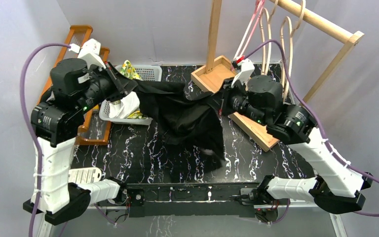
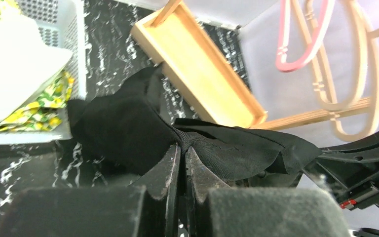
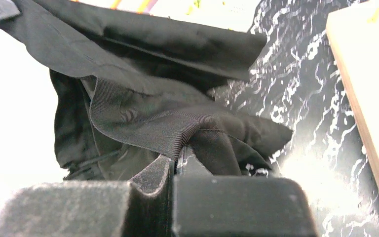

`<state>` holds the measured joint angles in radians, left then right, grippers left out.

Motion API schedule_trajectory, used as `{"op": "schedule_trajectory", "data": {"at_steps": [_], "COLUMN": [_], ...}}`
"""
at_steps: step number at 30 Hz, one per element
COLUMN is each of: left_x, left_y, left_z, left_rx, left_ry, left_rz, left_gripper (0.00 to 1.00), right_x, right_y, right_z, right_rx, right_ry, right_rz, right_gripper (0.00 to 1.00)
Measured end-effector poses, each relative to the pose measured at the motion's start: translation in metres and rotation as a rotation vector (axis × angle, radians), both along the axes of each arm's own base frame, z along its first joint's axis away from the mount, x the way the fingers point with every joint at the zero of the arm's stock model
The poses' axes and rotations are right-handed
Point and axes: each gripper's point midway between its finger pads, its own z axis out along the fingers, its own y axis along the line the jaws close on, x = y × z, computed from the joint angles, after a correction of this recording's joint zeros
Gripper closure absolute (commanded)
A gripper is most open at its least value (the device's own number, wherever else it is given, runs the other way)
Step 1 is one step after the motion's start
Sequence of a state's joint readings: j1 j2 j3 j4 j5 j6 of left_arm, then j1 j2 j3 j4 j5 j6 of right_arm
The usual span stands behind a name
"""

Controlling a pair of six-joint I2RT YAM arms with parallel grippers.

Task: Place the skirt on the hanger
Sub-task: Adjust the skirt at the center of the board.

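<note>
Left gripper (image 2: 182, 148): clenched on skirt (image 1: 187, 116) edge, centre-left.
Right gripper (image 3: 176, 157): clamped on opposite edge, just beside wooden base (image 1: 212, 74).
Hem: hangs over table (image 1: 128, 148), centre.
Rail (image 1: 321, 21): upper right.

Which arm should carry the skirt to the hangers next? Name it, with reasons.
Right, probably. The right gripper, shut on the skirt, sits beside the rack where the hangers hang; the left gripper, also gripping it, is far over by the basket.

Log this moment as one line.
left hand: shut on skirt | right hand: shut on skirt | skirt: spread between hands, hem draping down | hangers: untouched
</note>
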<state>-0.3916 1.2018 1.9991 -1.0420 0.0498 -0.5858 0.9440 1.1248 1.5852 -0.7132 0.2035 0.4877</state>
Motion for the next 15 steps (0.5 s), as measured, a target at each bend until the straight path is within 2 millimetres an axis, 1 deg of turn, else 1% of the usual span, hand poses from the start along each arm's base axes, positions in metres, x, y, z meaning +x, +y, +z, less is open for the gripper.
{"op": "schedule_trajectory", "data": {"at_steps": [2, 3, 4, 5, 6, 7, 8, 10, 11, 12, 14, 15], "left_x": [-0.003, -0.005, -0.004, -0.003, -0.002, 0.000, 0.002, 0.003, 0.003, 0.001, -0.005, -0.008], "left_y": [-0.001, -0.001, 0.000, 0.001, 0.002, 0.003, 0.004, 0.005, 0.005, 0.005, 0.004, 0.003], "left_z": [0.012, 0.014, 0.012, 0.005, -0.007, -0.020, -0.043, -0.094, -0.119, -0.149, -0.194, -0.215], "left_rx": [-0.033, -0.042, -0.045, -0.042, -0.034, -0.023, -0.005, 0.038, 0.058, 0.080, 0.111, 0.121], "left_ry": [-0.031, -0.033, -0.024, -0.004, 0.030, 0.067, 0.126, 0.259, 0.325, 0.399, 0.518, 0.571], "left_rz": [-0.003, 0.001, 0.008, 0.022, 0.036, 0.050, 0.071, 0.095, 0.104, 0.111, 0.114, 0.114], "left_gripper": [1.00, 1.00, 1.00, 1.00, 1.00, 1.00, 1.00, 1.00, 1.00, 1.00, 1.00, 1.00], "right_x": [0.000, 0.000, 0.000, 0.001, 0.004, 0.006, 0.008, 0.009, 0.010, 0.009, 0.004, 0.001], "right_y": [-0.001, -0.002, -0.002, -0.003, -0.003, -0.002, -0.003, -0.008, -0.008, -0.012, -0.018, -0.021], "right_z": [0.021, 0.024, 0.022, 0.016, 0.005, -0.013, -0.039, -0.089, -0.114, -0.154, -0.199, -0.216], "right_rx": [0.029, 0.033, 0.027, 0.011, -0.013, -0.052, -0.109, -0.220, -0.281, -0.377, -0.498, -0.542], "right_ry": [-0.040, -0.049, -0.046, -0.036, -0.020, 0.009, 0.051, 0.132, 0.172, 0.236, 0.321, 0.357], "right_rz": [0.006, 0.006, 0.000, -0.005, -0.014, -0.026, -0.041, -0.062, -0.071, -0.078, -0.081, -0.082], "right_gripper": [1.00, 1.00, 1.00, 1.00, 1.00, 1.00, 1.00, 0.94, 0.90, 0.81, 0.72, 0.67]}}
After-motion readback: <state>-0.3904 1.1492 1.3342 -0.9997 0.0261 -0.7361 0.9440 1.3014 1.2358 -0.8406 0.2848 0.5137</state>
